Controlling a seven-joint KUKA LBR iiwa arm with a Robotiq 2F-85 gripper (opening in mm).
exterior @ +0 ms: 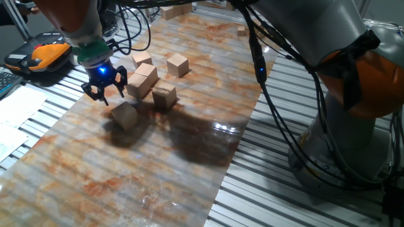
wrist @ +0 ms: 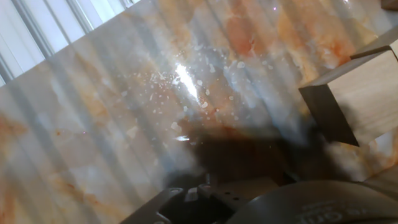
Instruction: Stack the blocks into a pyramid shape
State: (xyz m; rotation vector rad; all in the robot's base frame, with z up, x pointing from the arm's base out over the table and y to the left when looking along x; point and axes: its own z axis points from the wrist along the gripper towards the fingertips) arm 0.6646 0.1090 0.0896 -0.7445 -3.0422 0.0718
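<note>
Six light-tan wooden blocks lie on the marbled board (exterior: 158, 170). One block (exterior: 125, 116) sits alone nearest the front. Another block (exterior: 164, 96) is to its right. Two blocks (exterior: 142, 81) press together in the middle, and I cannot tell whether one rests on the other. Behind them stand one block (exterior: 142, 60) and one more block (exterior: 178, 64). My gripper (exterior: 104, 93) hovers just left of the middle pair, open and with nothing in it. In the hand view a block (wrist: 364, 102) shows at the right edge, with another partly hidden below my fingers.
An orange and black device (exterior: 44, 55) and white papers (exterior: 12, 110) lie off the board at the left. Small wooden pieces (exterior: 173, 9) are heaped far back. Black cables (exterior: 265, 75) hang over the board's right side. The arm's base (exterior: 353, 69) stands at the right.
</note>
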